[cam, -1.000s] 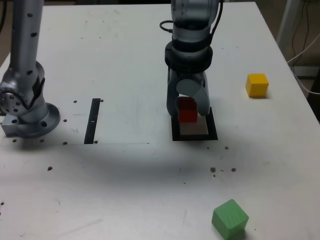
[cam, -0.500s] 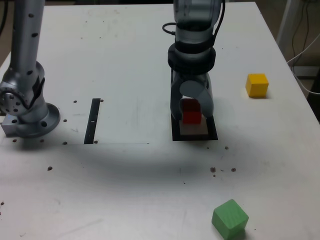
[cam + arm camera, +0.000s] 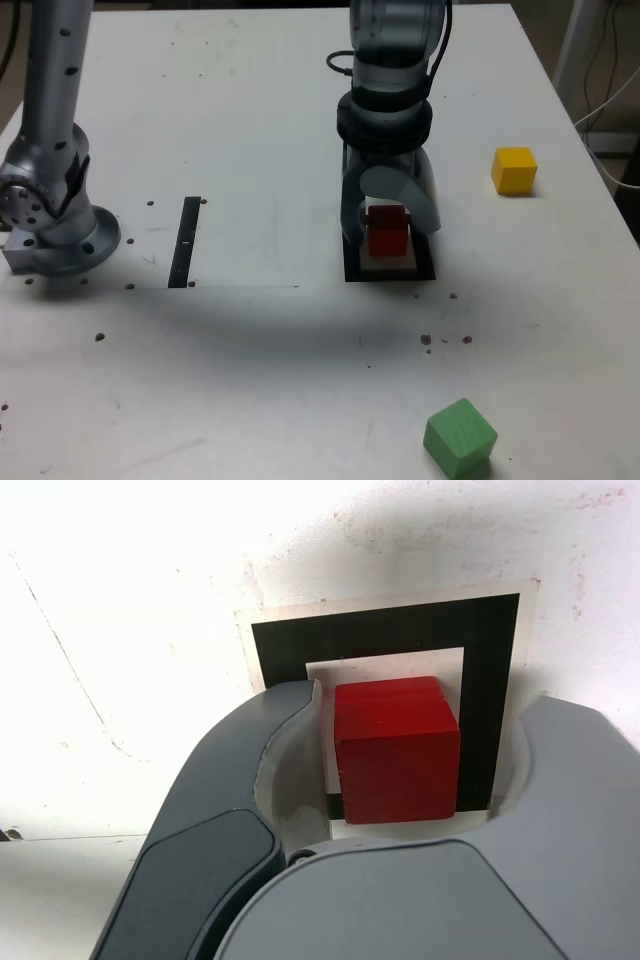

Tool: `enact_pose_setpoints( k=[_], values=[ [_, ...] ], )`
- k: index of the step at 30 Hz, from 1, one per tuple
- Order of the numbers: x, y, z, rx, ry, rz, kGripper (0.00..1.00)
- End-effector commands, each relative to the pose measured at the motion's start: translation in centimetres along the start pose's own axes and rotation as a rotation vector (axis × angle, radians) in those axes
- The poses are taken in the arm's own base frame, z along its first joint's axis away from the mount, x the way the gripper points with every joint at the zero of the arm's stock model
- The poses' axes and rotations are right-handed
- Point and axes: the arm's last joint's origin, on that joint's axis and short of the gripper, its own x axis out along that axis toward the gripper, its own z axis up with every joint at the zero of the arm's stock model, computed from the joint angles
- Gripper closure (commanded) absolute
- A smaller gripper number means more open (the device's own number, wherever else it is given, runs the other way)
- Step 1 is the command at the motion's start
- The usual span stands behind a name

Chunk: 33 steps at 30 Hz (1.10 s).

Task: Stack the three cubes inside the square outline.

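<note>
Exterior view: tool [image 3: 391, 228] spread around red cube [image 3: 387, 232], yellow cube [image 3: 514, 171] well apart.

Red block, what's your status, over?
Pincer open around red block. Block inside black square outline, not gripped. Yellow and green blocks off to the sides, nothing blocking.

- In the exterior view, the top edge cuts off the arm [image 3: 388, 75] and a grey metal column [image 3: 58, 60].
- The gripper [image 3: 390, 231] hides part of the black square [image 3: 426, 264] there.
- The bottom edge crops the table [image 3: 250, 390].
- 1 cable [image 3: 622, 184] leaves at the exterior view's right.
- In the wrist view, the red cube [image 3: 398, 765] and gripper cover parts of the square.
</note>
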Motion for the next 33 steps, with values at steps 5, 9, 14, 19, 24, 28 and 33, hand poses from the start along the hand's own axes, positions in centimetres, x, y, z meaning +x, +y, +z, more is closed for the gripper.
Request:
enact_pose_setpoints(
  k=[5, 9, 14, 19, 24, 28, 33],
  values=[
    [-1.6, 0.2, -1.4, -0.024, -0.040, 0.029, 0.01],
    [-2.2, 0.3, -2.2, -0.035, -0.045, 0.054, 0.01],
    [-3.3, 0.5, -2.4, -0.026, -0.024, 0.083, 0.00],
    [-5.7, 0.8, -1.5, 0.022, 0.011, 0.114, 0.01],
    [-8.1, 1.5, -0.2, 0.060, 0.013, 0.139, 0.01],
    [-9.2, 2.5, 1.1, 0.067, -0.011, 0.141, 0.01],
    [-9.4, 3.9, 3.1, 0.075, -0.024, 0.146, 0.01]
  ],
)
